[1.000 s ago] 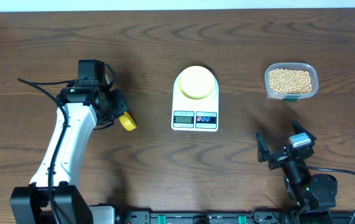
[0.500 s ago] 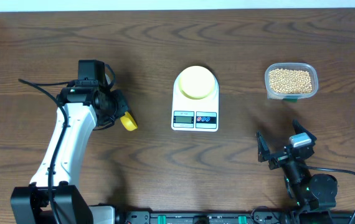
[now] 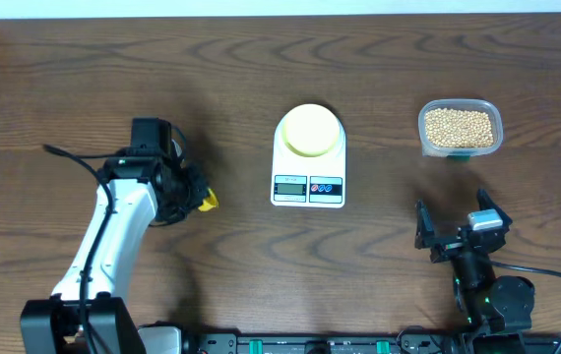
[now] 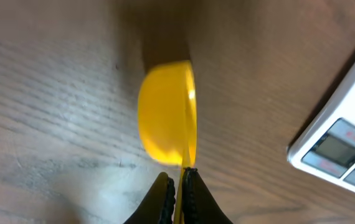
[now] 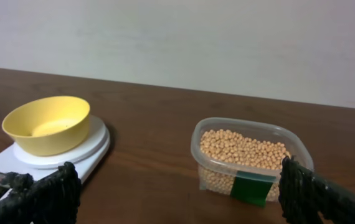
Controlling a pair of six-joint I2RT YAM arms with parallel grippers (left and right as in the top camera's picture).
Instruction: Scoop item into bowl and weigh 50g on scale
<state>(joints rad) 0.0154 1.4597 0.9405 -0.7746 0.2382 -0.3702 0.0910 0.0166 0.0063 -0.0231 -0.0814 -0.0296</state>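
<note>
The pale-yellow bowl (image 3: 311, 130) sits empty on the white scale (image 3: 308, 185) at table centre; both show in the right wrist view, bowl (image 5: 47, 123) and scale (image 5: 71, 155). The tan beans (image 3: 458, 127) fill a clear container (image 3: 490, 146) at the right, also seen from the right wrist as beans (image 5: 243, 149). My left gripper (image 3: 190, 200) is shut on the handle of a bright yellow scoop (image 4: 165, 121), left of the scale. My right gripper (image 3: 453, 234) is open and empty, below the container, its fingertips (image 5: 47, 190) wide apart.
The scale's corner with its display (image 4: 336, 152) shows at the right edge of the left wrist view. A green label (image 5: 250, 188) is on the container's near wall. A pale wall stands behind the table's far edge.
My left gripper has drawn back toward the front with the scoop, tilting so less of the scoop shows from above. My right gripper has shifted slightly right.
</note>
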